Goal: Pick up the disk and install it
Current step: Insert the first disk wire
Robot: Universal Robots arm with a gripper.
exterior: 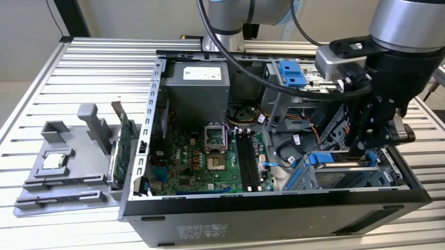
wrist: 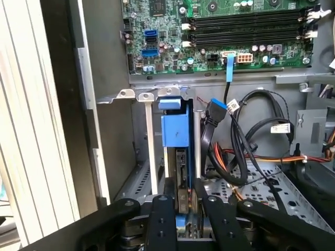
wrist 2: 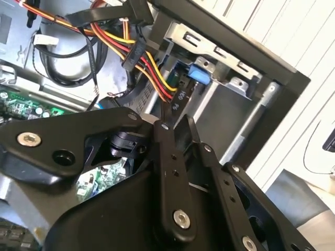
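Gripper open astride the disk [wrist: 177, 133], jaws not clamped to its flat faces. Drive on edge, blue carrier end furthest from gripper.

In exterior view, gripper [exterior: 360, 148] down inside PC case [exterior: 278, 219], at the corner toward that view's right & near side. The disk [exterior: 332, 159] in drive cage [exterior: 347, 179], blue carrier showing at cage's top edge.

In the way, first wrist view:
- One side of the disk: pale metal cage rails [wrist: 149, 141] close by, then case side wall [wrist: 102, 104].
- Other side, just beside carrier: blue-ended connector [wrist: 214, 111] on black lead, plus looped black cable bundle [wrist: 246, 146] & orange wires [wrist: 261, 156] over cage floor.
- Beyond cage: motherboard [wrist: 157, 31] w/ empty RAM slots [wrist: 246, 23].

Second wrist view: red/yellow/orange wire harness [wrist 2: 141, 57] just past gripper [wrist 2: 175, 125] tips, small blue tab [wrist 2: 198, 73] on cage bracket.

Elsewhere in exterior view:
- Grey PSU [exterior: 195, 86] & blue latch [exterior: 292, 73] toward far side of case.
- Outside the case, on exterior view's left: grey fixture tray [exterior: 76, 177] on slatted bench [exterior: 90, 67], square chip [exterior: 56, 161] on it.
- Upright green card [exterior: 125, 143] betw. tray & case.

Room to move: tight sideways at the cage, w/ case rim near on two sides. Open straight up, lid off. More room over the motherboard [exterior: 208, 156].
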